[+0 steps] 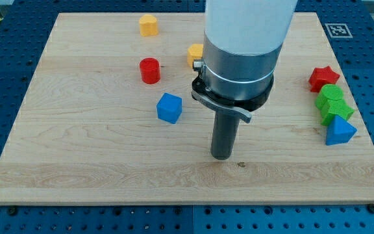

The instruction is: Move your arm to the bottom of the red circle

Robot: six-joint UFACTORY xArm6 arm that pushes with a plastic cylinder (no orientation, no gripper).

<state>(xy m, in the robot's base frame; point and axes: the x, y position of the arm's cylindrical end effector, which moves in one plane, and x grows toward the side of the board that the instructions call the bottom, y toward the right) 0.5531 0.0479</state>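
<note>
A pale wooden board [109, 169] is lying on a blue perforated bench. My tip [222, 156] is resting bare on the wood in the lower middle of the frame, touching nothing; it has no jaws. The blue cube [169, 108] is sitting up-left of it, and the red circle [149, 70] is standing beyond that, in the upper left-centre. The risk, I judge, is sweeping straight toward the spot below the circle and knocking the cube into it.

Wooden table [76, 156] carries 8 blocks, including red circle [150, 70], blue cube [169, 108].
</note>
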